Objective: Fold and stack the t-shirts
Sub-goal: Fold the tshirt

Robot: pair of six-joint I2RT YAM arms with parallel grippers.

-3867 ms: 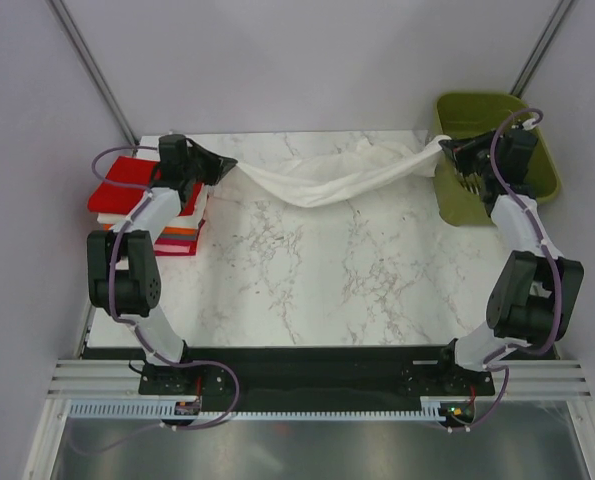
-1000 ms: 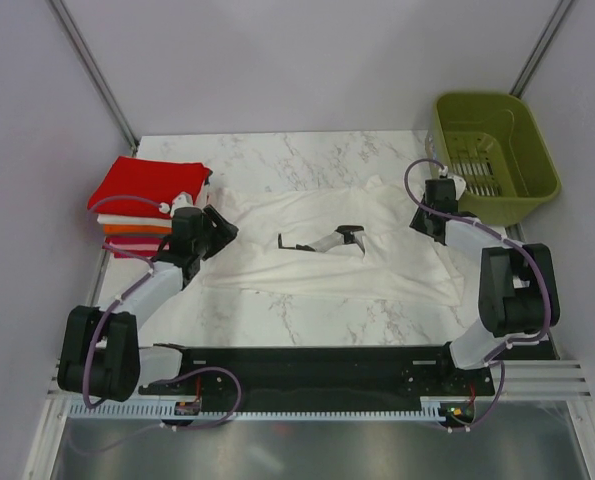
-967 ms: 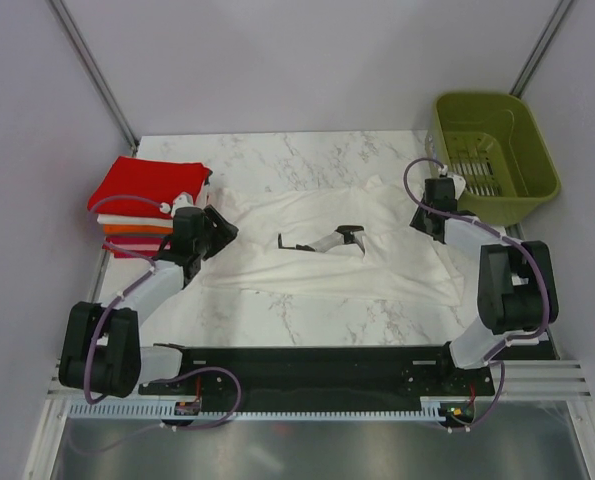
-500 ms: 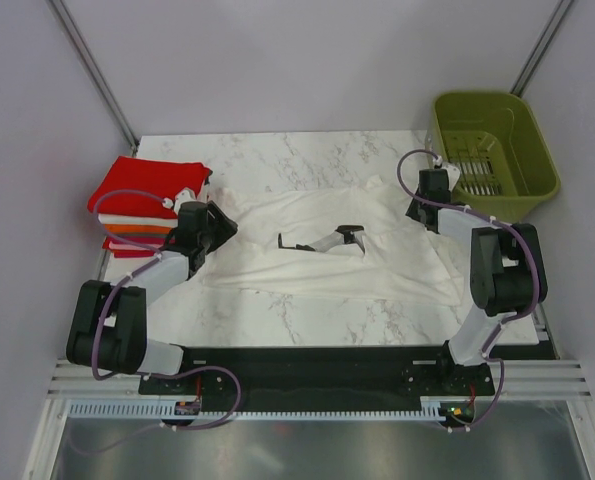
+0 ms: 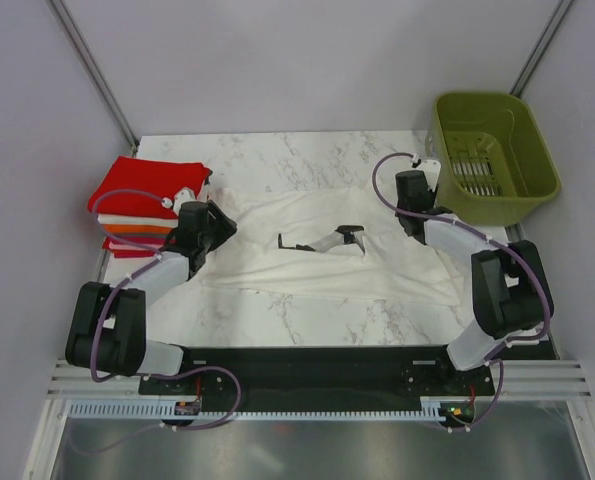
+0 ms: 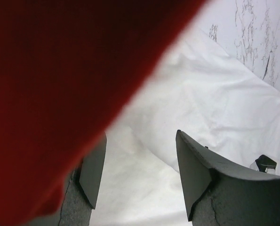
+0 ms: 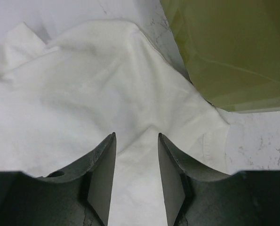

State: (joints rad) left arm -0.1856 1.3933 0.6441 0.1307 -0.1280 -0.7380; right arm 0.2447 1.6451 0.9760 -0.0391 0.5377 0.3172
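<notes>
White cloth covers the middle of the frame in the top view: the large printed white t-shirt (image 5: 307, 270) lies spread and rumpled on the marble-patterned counter (image 5: 307, 155), not yet folded. At the left edge of the frame sits the stack of folded t-shirts (image 5: 142, 190) — red on top, with orange, white and pink-red layers below — just beside the shirt's left end. The left hand (image 5: 215, 224) is low at that end, between stack and shirt. Its wrist view shows the fingers (image 6: 194, 174) spread wide over white cloth with nothing pinched, and blurred red cloth fills the upper left. The right hand (image 5: 409, 210) is on the shirt's upper right part, near the olive-green plastic basket (image 5: 487, 207) at upper right. Its fingers (image 7: 170, 174) stand apart — a raised crease of white cloth runs into the gap, and I cannot tell whether the pads touch it.
</notes>
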